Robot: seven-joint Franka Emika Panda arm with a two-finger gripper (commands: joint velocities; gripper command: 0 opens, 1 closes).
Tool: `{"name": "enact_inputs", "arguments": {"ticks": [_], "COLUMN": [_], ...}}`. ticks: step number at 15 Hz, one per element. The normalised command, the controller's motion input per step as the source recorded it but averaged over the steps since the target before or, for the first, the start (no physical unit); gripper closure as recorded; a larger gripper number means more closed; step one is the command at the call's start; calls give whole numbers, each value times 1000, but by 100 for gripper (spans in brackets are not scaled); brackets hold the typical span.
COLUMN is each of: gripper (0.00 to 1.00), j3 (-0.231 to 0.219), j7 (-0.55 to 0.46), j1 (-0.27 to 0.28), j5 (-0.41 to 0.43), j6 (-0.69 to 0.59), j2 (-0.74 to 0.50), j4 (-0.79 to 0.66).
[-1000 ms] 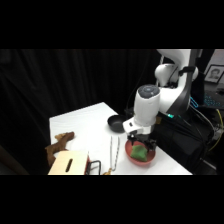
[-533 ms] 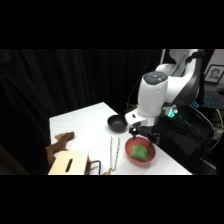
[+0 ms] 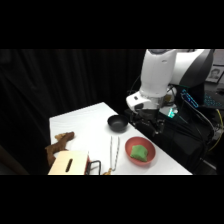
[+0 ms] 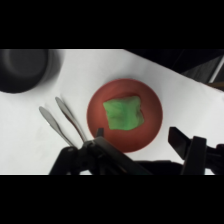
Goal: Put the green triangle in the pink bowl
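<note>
The gripper (image 4: 142, 145) is open and holds nothing: in the wrist view its two fingers (image 4: 187, 142) stand well apart at the lower edge, with nothing between them. In the side view the gripper (image 3: 150, 121) hangs clear above the table (image 3: 85, 125).

Directly below the gripper lies the bowl (image 4: 150, 95). The triangle (image 4: 123, 114) rests inside it, near the centre, apart from the rim. In the side view the triangle (image 3: 140, 152) likewise sits within the bowl (image 3: 131, 146). Judged from this, the placement is complete.

Beside the bowl, to the gripper's left in the wrist view, lie the tongs (image 4: 62, 120), their tips close to the rim. Beyond them stands the black bowl (image 4: 25, 70). Farther across the table are a brown object (image 3: 59, 144) and a tan box (image 3: 67, 163).

Hazards from here:
- Any descent would bring the open fingers onto the bowl rim and could tip it or eject the triangle.
- A low sideways sweep could strike the tongs and push them against the bowl.
- A low move to the left could clip the black bowl (image 3: 118, 123).
</note>
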Motion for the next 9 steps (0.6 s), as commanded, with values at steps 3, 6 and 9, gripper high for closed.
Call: {"name": "enact_inputs", "arguments": {"ticks": [3,6,9], "gripper": [0,0,0], "j3": [-15,-31,-40], "j7": [-87,-96,-118], "j1": [-43,-51,-56], "j5": [125,105,116], "j6": [-340,-291,-237], "j2": [-279,-162,-84], "j4": [132,184,190]}}
